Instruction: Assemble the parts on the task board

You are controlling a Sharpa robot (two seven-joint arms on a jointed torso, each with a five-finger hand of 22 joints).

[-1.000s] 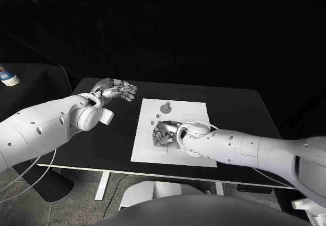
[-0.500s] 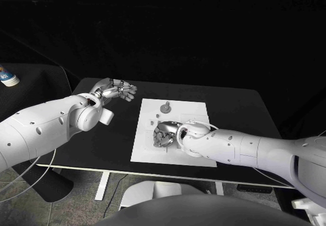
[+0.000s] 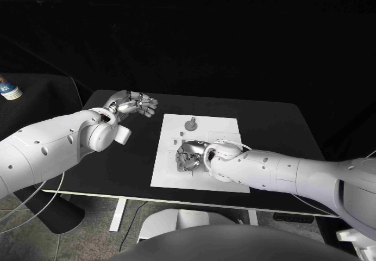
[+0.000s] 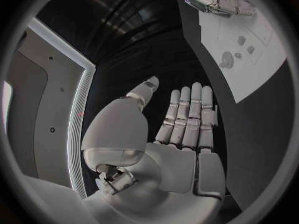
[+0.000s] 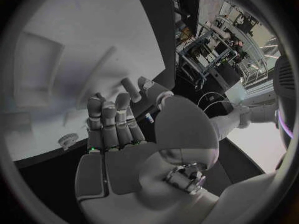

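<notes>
- Task board [image 3: 215, 126]: white plate lying flat mid-desk [image 3: 274, 119], long side running away from the robot.
- Grey part [image 3: 190, 124]: round piece with a short stem, sits on the far end of the board, well apart from both hands. The left wrist view shows it [image 4: 225, 62] too, next to 3 smaller grey pieces [image 4: 241, 40] on the same board.
- Small knurled round part [image 5: 67, 140] shows in the right wrist view, lying at the far end of the board, well apart from the right hand's fingertips.
- Right hand [image 3: 190, 154]: over the near half of the board, palm down, fingers [image 5: 104, 119] lying side by side and bent down toward the plate. A grey cylinder shows between the fingertips and thumb; cannot tell from these views whether they hold anything.
- Left hand [image 3: 135, 103]: above the far left part of the desk, off the board, well apart from every part.
- Left fingers [image 4: 190, 112]: straight, pressed side by side, thumb set off to one side. Palm bare, nothing held.
- Recesses [image 5: 36, 67] in the board surface show as pale shallow pockets ahead of the right hand.
- White bottle [image 3: 10, 87] with a blue label stands on a dark surface far off past the left arm, away from the desk.
</notes>
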